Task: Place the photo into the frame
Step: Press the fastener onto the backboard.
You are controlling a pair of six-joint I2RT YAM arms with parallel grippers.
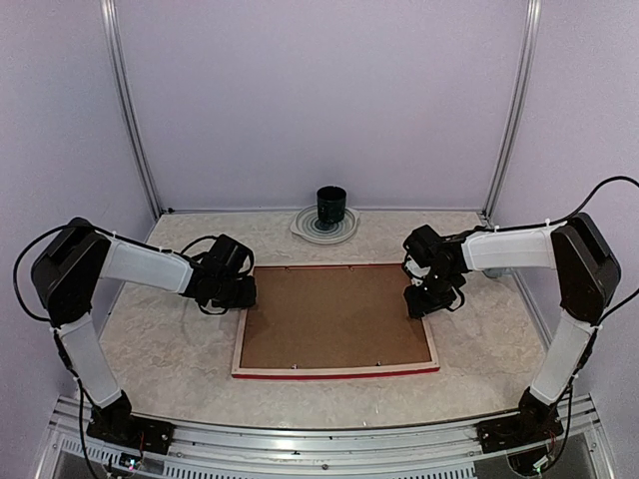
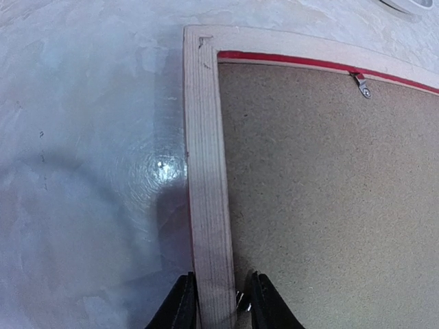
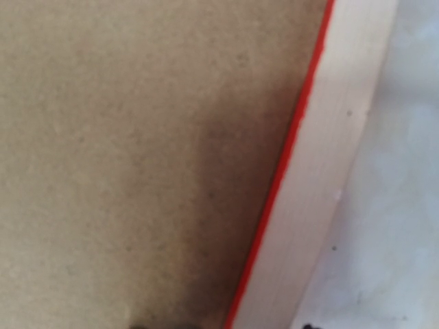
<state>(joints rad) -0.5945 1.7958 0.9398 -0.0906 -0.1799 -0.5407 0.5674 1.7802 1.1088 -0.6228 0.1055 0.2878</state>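
Likely late: red-edged pale-wood frame (image 1: 336, 370) face-down, brown backing board (image 1: 334, 314) in, photo unseen. I can't tell if left jaws (straddling its rail) or right jaws clamp.

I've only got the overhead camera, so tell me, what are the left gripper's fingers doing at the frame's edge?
Observer: On its wrist camera, the left gripper has one finger either side of the frame's pale wooden side rail, close against it.
Operator: Anything fastening the backing board?
Observer: One small metal tab on the far rail reaches over the backing board.
Operator: And the right gripper?
Observer: Its camera shows a red strip lining the inner edge of the rail below it.
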